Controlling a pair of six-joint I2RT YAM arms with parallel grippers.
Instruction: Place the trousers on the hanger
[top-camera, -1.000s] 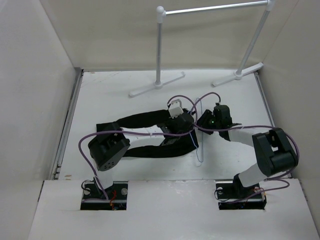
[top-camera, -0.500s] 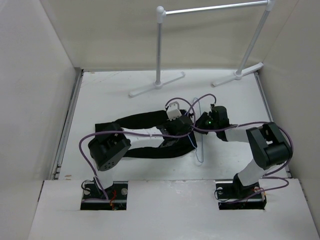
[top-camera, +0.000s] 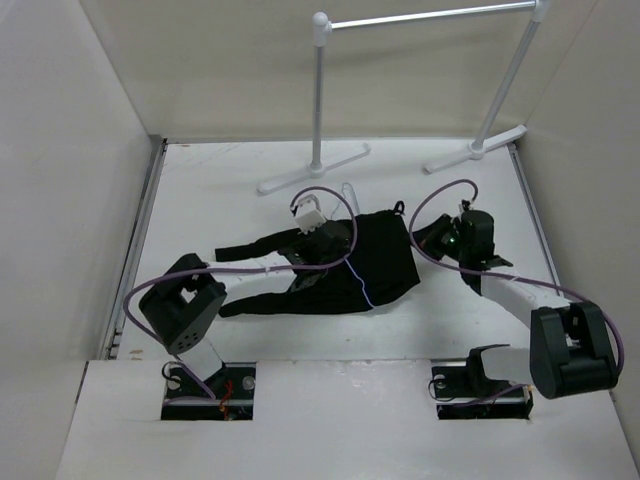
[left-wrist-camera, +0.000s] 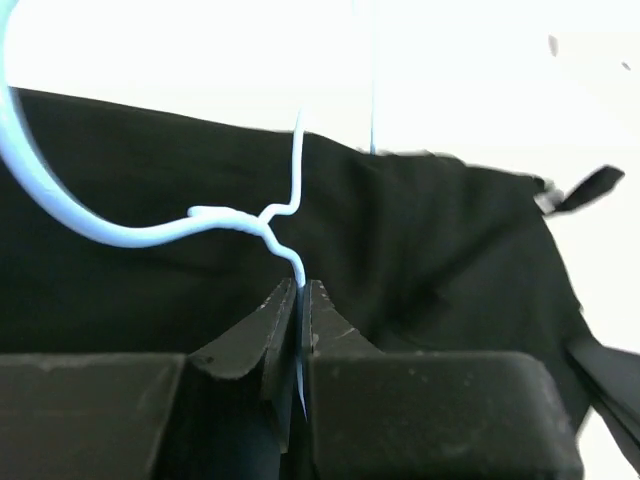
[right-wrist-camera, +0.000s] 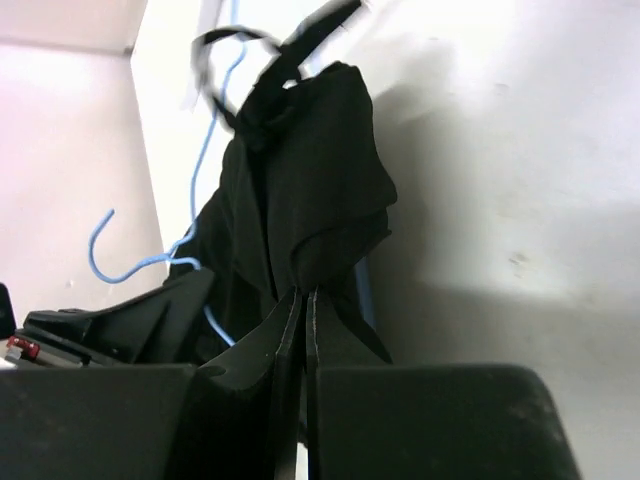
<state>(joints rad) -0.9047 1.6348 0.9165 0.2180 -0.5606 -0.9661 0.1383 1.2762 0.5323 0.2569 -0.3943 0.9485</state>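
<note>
Black cloth trousers (top-camera: 385, 262) lie on the bench (top-camera: 220, 190) between the two arms, the bunched waist end toward the right arm and both legs trailing away to the left. The left gripper (left-wrist-camera: 298, 292) has its jaws clenched on the thin wire of the pale blue hanger (left-wrist-camera: 230, 222), just below the twisted neck; the hook curls off to one side and the frame lies against the dark cloth. The right gripper (right-wrist-camera: 303, 295) has its jaws pinched on a fold at the edge of the trousers, on the side facing the right arm. Whether the cloth already passes through the frame cannot be told from these views.

The step in hand appears to be drawing the trousers across the hanger's bar. To do it well, the left arm should hold the wire steady and level, since so slender a strand may twist within the jaws. The right arm should pull the fold straight across the bar, low and slow, so that the soft cloth spreads rather than bunches. The trailing legs may drag on the bench and tug the hanger askew.
</note>
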